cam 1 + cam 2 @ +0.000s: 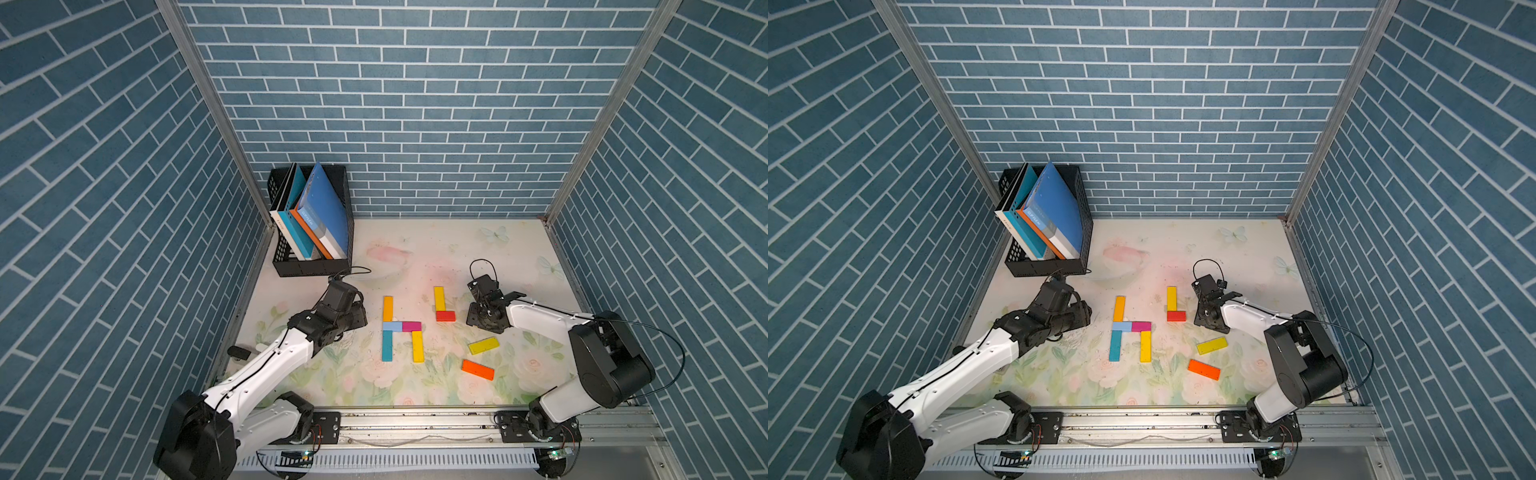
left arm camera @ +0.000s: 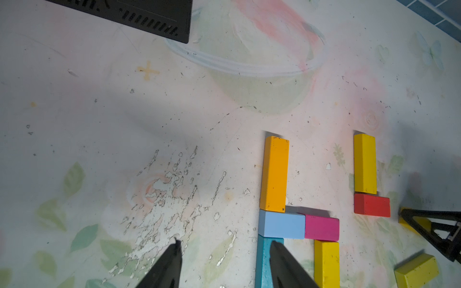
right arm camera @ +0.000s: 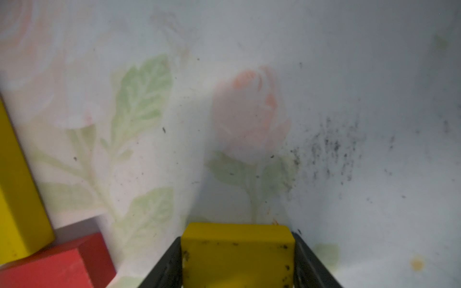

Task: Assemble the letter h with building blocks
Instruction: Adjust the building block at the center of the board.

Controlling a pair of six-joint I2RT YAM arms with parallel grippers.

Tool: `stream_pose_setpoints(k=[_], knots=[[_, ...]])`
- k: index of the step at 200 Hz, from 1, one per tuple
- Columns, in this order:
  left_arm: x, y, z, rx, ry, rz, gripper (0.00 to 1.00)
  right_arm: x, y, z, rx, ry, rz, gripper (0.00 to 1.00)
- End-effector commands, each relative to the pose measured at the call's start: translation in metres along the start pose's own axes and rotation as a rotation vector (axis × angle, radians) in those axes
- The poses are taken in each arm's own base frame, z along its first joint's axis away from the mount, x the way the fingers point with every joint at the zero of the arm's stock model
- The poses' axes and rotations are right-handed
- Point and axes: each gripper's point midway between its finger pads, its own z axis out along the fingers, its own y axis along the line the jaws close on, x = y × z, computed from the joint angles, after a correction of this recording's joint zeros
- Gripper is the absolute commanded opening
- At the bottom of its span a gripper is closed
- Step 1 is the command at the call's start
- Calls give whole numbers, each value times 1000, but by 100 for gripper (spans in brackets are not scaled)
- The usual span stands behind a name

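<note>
**Floral mat** (image 1: 415, 249): the work surface, worn in patches. All places below are given from the magenta block (image 1: 411, 326).

**Black rack** (image 1: 316, 266): well apart from the magenta block, toward the back-left corner. It holds only books (image 1: 324, 208), leaning on one another, and no blocks. Judged to have no part in the build.

**Left gripper** (image 2: 224, 243): near, left of the magenta block, low over the mat. The jaws are part-open with nothing between them. One finger overlaps the teal block (image 2: 264, 264) in the wrist view. Judged parked clear of the letter.

**Right gripper** (image 3: 237, 237): right of the magenta block, beyond the red block (image 1: 445, 316). The jaws press both sides of the held yellow block (image 3: 237, 259), low at the mat. Cannot tell whether the block rests on the mat.

**First group:**
- The light blue block (image 1: 392, 326) touches the magenta block's left end.
- The amber block (image 1: 387, 308) is behind the light blue one, and the teal block is in front of it.
- The yellow leg (image 1: 417, 346) touches the magenta block's front edge.
- Reads as a complete h.

**Second group:** right of the magenta block and apart from it. The yellow upright (image 1: 439, 299) has the red block touching its near end. Judged the start of another h. The held block likely goes beside the red one, as magenta sits beside light blue.

**Loose:** the spare yellow block (image 1: 483, 345) and the orange block (image 1: 478, 369) lie right and frontward of the magenta block. Both are skewed and apart from each other.
</note>
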Motion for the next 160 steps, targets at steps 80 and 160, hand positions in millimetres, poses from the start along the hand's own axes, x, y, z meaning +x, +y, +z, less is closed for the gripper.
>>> stream_pose_setpoints(k=[80,160], knots=[[-3,4,1,-14,-8,-10,61,-11,38,-2,-87,-26,-302,50],[0,4,2,-5,3,-12,61,-21,14,-8,-26,-55,-208,79]])
